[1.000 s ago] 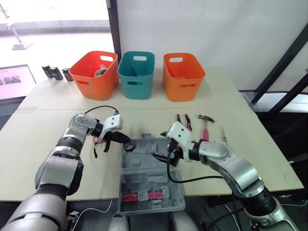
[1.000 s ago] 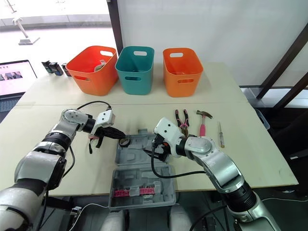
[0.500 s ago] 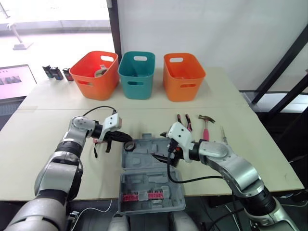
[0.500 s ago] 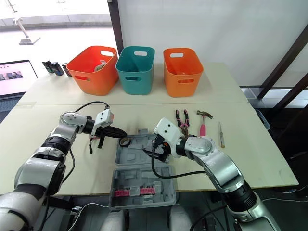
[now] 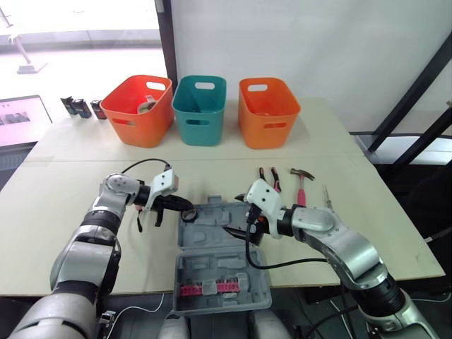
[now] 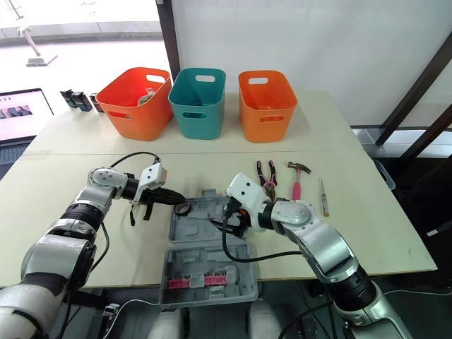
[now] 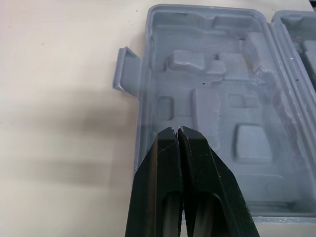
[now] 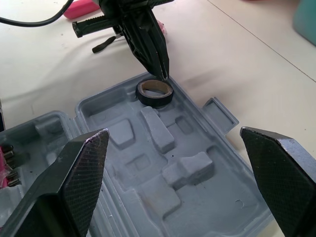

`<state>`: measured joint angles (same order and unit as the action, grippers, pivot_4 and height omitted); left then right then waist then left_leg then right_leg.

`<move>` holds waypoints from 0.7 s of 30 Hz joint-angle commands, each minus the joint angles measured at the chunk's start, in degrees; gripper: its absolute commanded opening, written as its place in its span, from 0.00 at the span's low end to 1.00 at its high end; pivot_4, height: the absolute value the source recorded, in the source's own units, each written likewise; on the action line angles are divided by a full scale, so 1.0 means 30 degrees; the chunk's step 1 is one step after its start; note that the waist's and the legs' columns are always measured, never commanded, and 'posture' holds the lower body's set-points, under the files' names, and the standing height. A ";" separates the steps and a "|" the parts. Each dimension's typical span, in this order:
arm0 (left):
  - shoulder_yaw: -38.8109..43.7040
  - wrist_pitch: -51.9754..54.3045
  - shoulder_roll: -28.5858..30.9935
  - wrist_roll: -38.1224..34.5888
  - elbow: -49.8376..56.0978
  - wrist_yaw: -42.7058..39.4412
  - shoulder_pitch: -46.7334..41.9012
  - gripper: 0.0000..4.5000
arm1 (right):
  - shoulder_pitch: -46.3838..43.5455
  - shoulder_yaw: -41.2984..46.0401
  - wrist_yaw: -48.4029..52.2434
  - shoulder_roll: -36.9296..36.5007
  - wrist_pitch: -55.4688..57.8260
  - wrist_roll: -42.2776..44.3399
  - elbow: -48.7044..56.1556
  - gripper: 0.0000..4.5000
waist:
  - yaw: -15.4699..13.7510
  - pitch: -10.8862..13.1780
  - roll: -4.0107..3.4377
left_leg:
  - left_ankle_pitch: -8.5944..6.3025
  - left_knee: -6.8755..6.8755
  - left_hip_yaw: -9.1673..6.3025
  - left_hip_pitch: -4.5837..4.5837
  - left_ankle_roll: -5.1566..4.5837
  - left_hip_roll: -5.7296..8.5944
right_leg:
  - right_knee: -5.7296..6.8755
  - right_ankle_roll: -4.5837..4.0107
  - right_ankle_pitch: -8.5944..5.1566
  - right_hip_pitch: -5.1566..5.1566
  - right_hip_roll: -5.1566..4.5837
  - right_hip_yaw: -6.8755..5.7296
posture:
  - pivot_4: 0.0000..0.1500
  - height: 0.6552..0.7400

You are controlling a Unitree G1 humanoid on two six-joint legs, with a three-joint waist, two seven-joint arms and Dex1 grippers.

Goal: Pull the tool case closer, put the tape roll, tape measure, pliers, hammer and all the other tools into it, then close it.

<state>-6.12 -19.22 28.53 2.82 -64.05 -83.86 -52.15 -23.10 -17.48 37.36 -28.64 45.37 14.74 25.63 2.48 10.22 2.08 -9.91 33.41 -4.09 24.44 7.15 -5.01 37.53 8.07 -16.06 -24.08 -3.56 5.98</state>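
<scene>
Tape roll in the case, most tools not yet packed

The left gripper (image 7: 177,133) is seen with its two black fingers pressed together and nothing held, its tip just beside the tape roll (image 8: 154,91); contact cannot be told. The right gripper (image 8: 174,132) is spread wide and empty over the open case (image 8: 207,207). The roll, a dark flat ring, lies in a corner of the grey moulded plastic tray with its blocky recesses. The case appears already drawn close. The red-handled pliers (image 6: 267,171), pink-handled hammer (image 6: 298,180) and slim screwdriver (image 6: 323,198) lie on the smooth pale table (image 5: 56,212), well apart from the case. A pink object (image 8: 81,7), probably the tape measure, lies near the left gripper. Packing these and closing the lid are judged left.
</scene>
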 commanded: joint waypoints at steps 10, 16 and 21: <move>-0.0306 -0.0228 0.0065 0.0137 0.0321 0.0727 -0.0260 0.62 | -0.0095 0.0268 0.0066 -0.0129 -0.0266 -0.0010 0.0416 1.00 | -0.0003 0.0000 0.0000 | 0.0000 0.0000 0.0000 0.0000 0.0000 0.0000 | 0.0000 0.0000 0.0000 0.0000 0.0000 0.0000 | 1.00 1.00; -0.0261 -0.0292 0.0036 -0.0079 0.0399 0.0497 -0.0164 0.62 | -0.0057 0.0228 0.0065 -0.0134 -0.0272 -0.0032 0.0433 1.00 | -0.0003 0.0000 0.0000 | 0.0000 0.0000 0.0000 0.0000 0.0000 0.0000 | 0.0000 0.0000 0.0000 0.0000 0.0000 -0.0001 | 1.00 1.00; -0.0197 -0.0070 0.0052 -0.0201 0.0472 0.0377 -0.0143 0.46 | 0.0013 0.0209 0.0066 -0.0137 -0.0228 -0.0005 0.0520 1.00 | -0.0002 0.0000 0.0000 | 0.0000 0.0000 0.0000 0.0000 0.0000 0.0000 | 0.0000 0.0000 0.0000 0.0000 0.0000 -0.0001 | 1.00 1.00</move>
<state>-7.29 -19.32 28.53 3.13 -64.05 -82.46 -52.15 -23.03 -17.48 37.40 -28.65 45.37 14.73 25.63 2.48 10.22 2.08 -9.91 33.41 -4.08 24.44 7.15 -5.01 37.53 8.07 -16.06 -24.08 -3.56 5.98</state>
